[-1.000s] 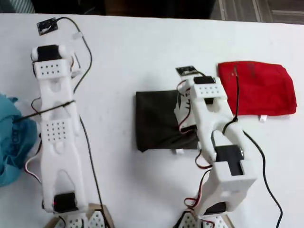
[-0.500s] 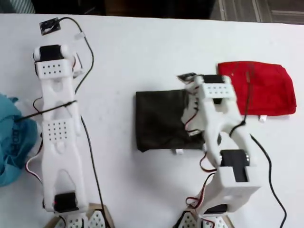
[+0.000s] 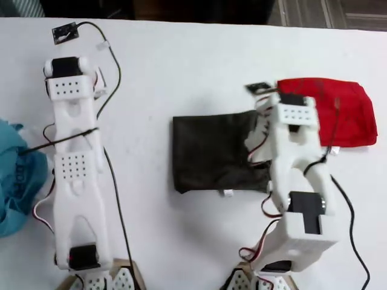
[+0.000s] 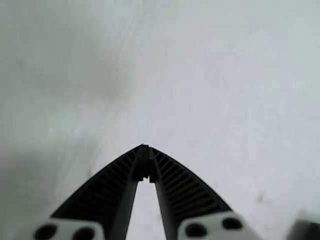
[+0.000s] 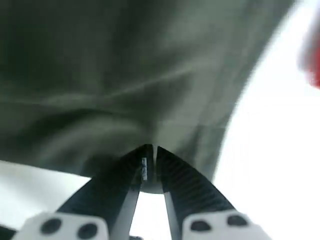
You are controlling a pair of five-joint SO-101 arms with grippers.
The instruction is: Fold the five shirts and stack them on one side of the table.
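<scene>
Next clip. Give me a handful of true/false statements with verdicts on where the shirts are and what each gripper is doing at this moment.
1. The red shirt lies folded flat on the table. True.
2. The left gripper holds the blue shirt. False: it is shut on nothing above bare table, and the blue shirt lies bunched up at the table's edge beside the left arm.
3. The right gripper is shut on an edge of the black shirt. True.
4. The black shirt is stacked on the red shirt. False: they lie side by side, with bare table between them in the right wrist view.
</scene>
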